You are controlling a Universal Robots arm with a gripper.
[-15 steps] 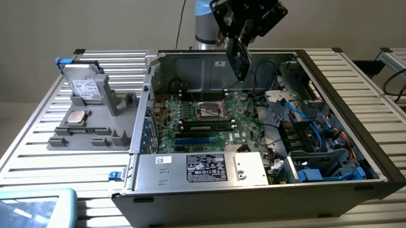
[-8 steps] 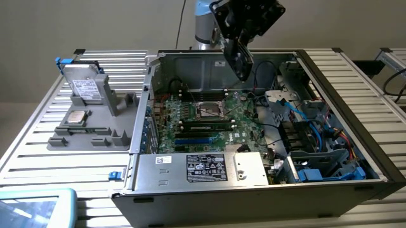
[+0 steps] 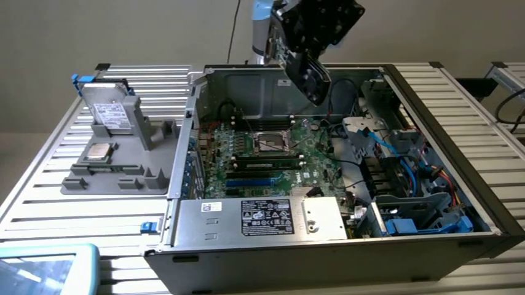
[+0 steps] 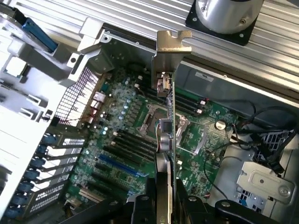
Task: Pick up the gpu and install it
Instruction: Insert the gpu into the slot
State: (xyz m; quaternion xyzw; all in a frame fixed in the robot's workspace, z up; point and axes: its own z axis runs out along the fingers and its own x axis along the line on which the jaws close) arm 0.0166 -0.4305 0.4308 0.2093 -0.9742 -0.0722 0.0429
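The hand pinches the gpu edge-on, bracket end outward, probably to keep its connector edge free for a slot, holding it aloft over the motherboard, about one o'clock from the CPU socket in the exterior view.

1. No word, brand or number can be read anywhere but the Dell logo on the motherboard.
2. The black label with white print on the power supply: its characters are too small to read.
3. The small white sticker beside it: illegible.
4. The white sticker on the grey drive: print unreadable.
5. The gpu, clamped edge-on between the jaws: no readable marking.
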